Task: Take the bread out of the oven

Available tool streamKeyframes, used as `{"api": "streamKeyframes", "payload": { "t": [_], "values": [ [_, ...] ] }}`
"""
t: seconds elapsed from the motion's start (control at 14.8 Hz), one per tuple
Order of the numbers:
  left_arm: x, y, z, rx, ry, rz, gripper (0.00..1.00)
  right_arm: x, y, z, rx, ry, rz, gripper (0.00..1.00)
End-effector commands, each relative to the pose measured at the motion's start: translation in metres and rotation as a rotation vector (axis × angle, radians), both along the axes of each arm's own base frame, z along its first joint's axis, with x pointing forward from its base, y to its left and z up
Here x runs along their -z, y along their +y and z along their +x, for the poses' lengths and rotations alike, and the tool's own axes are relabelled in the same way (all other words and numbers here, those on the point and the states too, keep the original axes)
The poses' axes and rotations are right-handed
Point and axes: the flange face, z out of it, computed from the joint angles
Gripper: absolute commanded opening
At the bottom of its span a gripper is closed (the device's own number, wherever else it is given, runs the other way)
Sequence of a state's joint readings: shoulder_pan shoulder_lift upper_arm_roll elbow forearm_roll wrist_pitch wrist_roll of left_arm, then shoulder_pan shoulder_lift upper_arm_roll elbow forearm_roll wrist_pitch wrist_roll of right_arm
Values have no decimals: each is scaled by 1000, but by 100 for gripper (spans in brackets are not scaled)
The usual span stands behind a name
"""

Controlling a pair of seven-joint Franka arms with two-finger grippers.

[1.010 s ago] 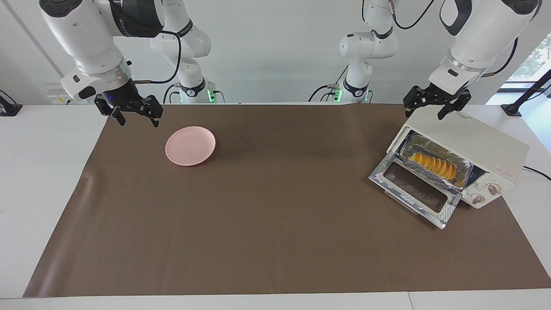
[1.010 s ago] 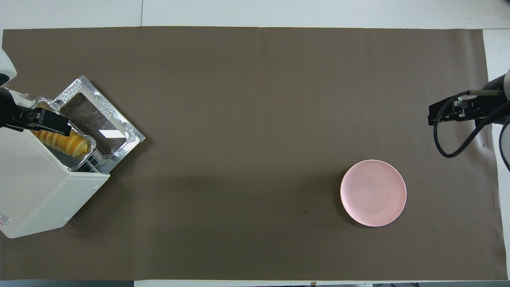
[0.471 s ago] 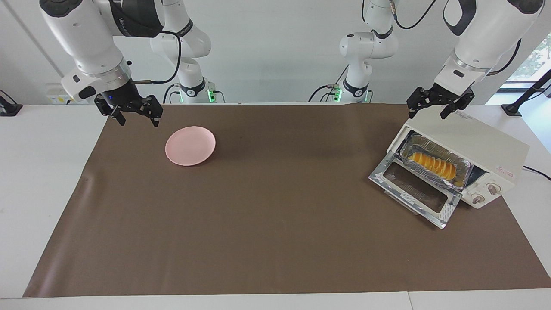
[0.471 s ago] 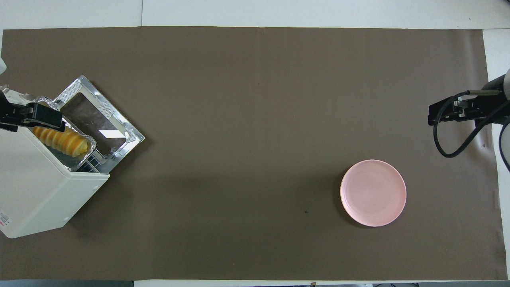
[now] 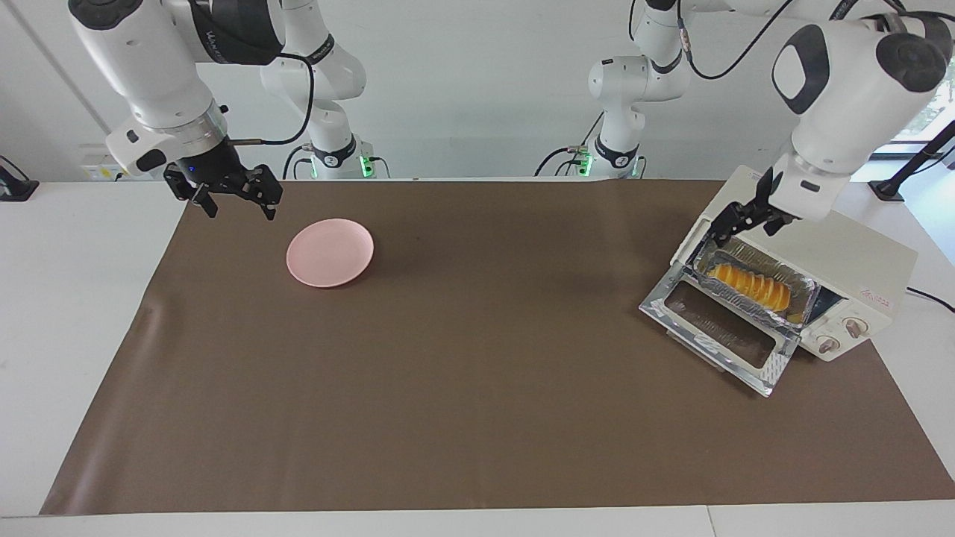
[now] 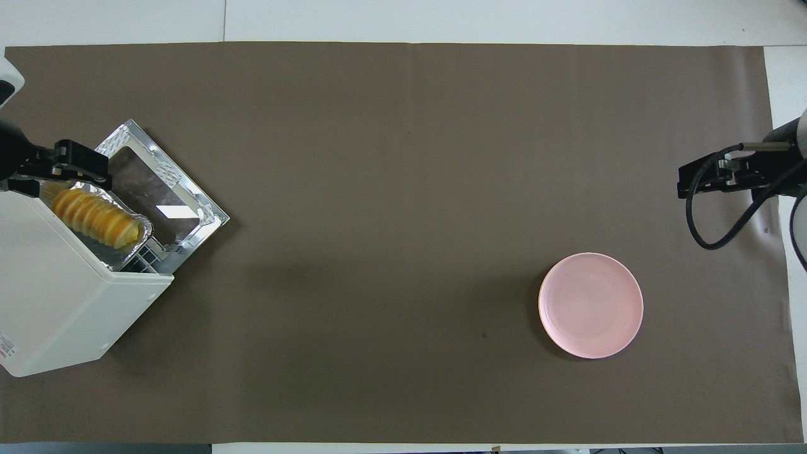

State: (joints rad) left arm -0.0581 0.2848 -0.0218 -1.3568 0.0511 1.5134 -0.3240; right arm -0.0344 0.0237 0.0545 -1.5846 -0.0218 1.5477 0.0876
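The cream-white oven [image 5: 835, 250] stands at the left arm's end of the table with its glass door [image 5: 716, 328] dropped open. The yellow-orange ridged bread [image 5: 750, 286] lies in a crinkled foil tray [image 5: 753, 307] on the rack, partly pulled out. In the overhead view the bread [image 6: 94, 217] shows at the mouth of the oven [image 6: 57, 302]. My left gripper [image 5: 746, 222] is open and empty, low over the top edge of the oven's opening, above the tray's end nearer the robots; it also shows in the overhead view [image 6: 60, 173]. My right gripper [image 5: 235, 198] is open and empty and waits in the air.
A round pink plate [image 5: 330, 252] sits on the brown mat toward the right arm's end of the table; it also shows in the overhead view [image 6: 591, 305]. The oven's two knobs [image 5: 839, 335] face away from the robots.
My left gripper has turned and come down from above the oven's top to the upper edge of its opening, uncovering the bread in the overhead view. The right arm has not moved.
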Motion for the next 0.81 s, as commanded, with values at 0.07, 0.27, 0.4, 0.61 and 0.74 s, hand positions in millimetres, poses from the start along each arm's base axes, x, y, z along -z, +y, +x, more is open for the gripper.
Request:
{"api": "streamKeyframes", "payload": {
  "t": [0.07,0.27,0.4,0.61,0.74],
  "values": [
    [47,20,49,-183,-41,56,100,-1,-3,-4,-9,7,5,100],
    [85,32,49,-331,-44,122,100,-1,-4,-4,-7,7,5,100],
    [104,40,39,-435,-75,125,100,-1,-4,-4,-7,7,5,100],
    [128,32,30,-543,-63,146,100,-2,-4,-4,-7,6,5,100],
    [136,36,24,-537,-53,180,100,-1,-3,-4,-9,7,5,100]
  ]
}}
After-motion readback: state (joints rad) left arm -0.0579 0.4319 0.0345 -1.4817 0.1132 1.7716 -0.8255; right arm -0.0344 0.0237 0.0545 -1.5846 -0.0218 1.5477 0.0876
